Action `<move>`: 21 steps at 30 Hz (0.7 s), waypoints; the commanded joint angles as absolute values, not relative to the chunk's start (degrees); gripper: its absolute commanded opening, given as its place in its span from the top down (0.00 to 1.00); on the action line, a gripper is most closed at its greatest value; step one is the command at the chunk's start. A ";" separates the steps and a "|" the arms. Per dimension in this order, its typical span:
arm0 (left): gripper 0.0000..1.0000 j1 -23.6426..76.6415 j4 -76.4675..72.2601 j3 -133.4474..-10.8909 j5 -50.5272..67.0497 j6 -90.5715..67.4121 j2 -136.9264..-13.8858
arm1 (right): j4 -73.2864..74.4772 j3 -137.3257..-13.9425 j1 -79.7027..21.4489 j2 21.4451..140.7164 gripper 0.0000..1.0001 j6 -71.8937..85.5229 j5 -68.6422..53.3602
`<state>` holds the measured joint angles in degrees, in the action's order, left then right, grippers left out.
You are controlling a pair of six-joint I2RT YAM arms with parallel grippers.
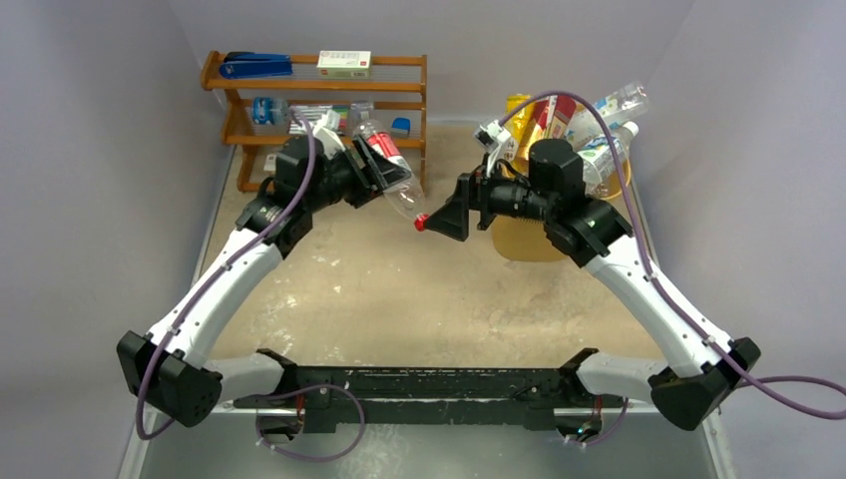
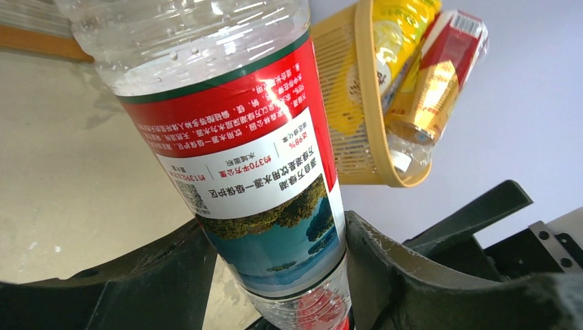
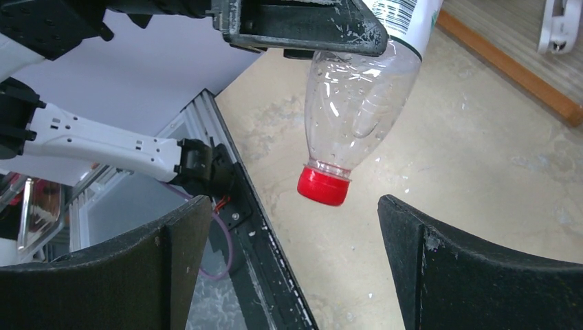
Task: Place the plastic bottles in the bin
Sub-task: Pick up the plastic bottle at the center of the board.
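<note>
Top camera looks down from behind the arms (image 1: pixel 229 279); both wrist cameras closely frame one red-capped bottle (image 1: pixel 397 185).

We see a sandy, scuffed table top (image 1: pixel 399 289) with pale grey walls (image 1: pixel 100 120) around it. At the back stands a brown wooden shelf (image 1: pixel 309 85). On its top lie a blue stapler (image 1: pixel 256 66) and a small box (image 1: pixel 344 63).

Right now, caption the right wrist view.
Open right hand faces red-capped clear bottle held by left hand.
</note>
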<state>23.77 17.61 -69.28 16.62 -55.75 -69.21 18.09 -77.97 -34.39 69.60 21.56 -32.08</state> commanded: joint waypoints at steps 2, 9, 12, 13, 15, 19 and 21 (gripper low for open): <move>0.38 30.56 14.18 -74.56 10.81 -54.40 -70.91 | 17.47 -73.38 -34.59 64.43 0.07 23.47 -27.34; 0.38 39.58 13.61 -78.49 5.75 -54.53 -74.05 | 18.10 -67.99 -34.61 58.30 0.08 25.45 -25.04; 0.38 43.43 13.52 -80.20 3.47 -54.45 -75.46 | 18.07 -65.80 -34.62 56.22 0.09 26.26 -24.07; 0.38 44.69 13.58 -81.07 2.71 -54.34 -76.08 | 18.62 -65.19 -34.63 55.77 0.09 26.48 -23.14; 0.38 47.08 13.76 -82.18 1.43 -54.03 -77.19 | 19.39 -64.16 -34.59 54.67 0.12 26.80 -22.25; 0.38 49.99 13.19 -83.41 -0.06 -53.96 -79.51 | 20.38 -62.94 -34.59 52.48 0.19 28.04 -20.68; 0.38 51.28 12.54 -84.00 -0.60 -54.01 -80.38 | 22.43 -62.27 -34.63 51.59 0.28 28.30 -20.59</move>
